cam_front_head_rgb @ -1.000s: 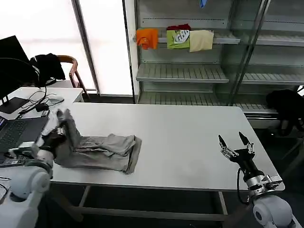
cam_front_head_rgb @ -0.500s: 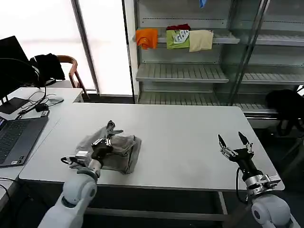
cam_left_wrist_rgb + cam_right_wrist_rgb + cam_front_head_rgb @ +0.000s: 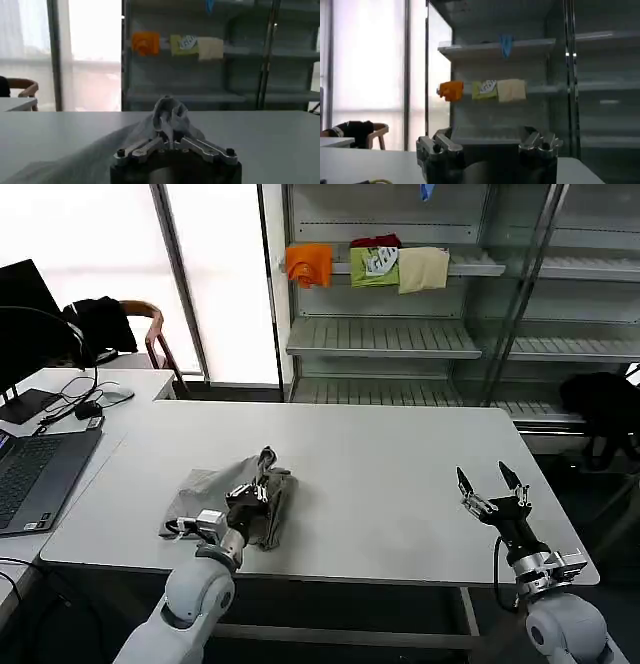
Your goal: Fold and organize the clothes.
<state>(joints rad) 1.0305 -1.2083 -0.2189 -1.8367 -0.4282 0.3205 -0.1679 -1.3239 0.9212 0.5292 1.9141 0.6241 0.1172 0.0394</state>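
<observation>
**Left gripper pinches grey shirt on the table**

The left gripper (image 3: 262,484) is over the white table (image 3: 400,474), left of its middle and toward the near edge, its fingers clenched on a bunched fold of the light grey shirt (image 3: 215,489); in the left wrist view the cloth (image 3: 170,115) rises in a small peak between the closed fingers (image 3: 200,146) and trails down onto the tabletop; the rest of the shirt lies in a crumpled heap on the table just left of that gripper; the right gripper (image 3: 492,484) hovers at the table's near right corner, fingers spread apart and holding nothing; on the far shelf (image 3: 470,268) sit orange (image 3: 310,264), green (image 3: 374,266) and cream (image 3: 424,269) folded garments side by side; a laptop (image 3: 35,474) rests on the desk at far left.
</observation>
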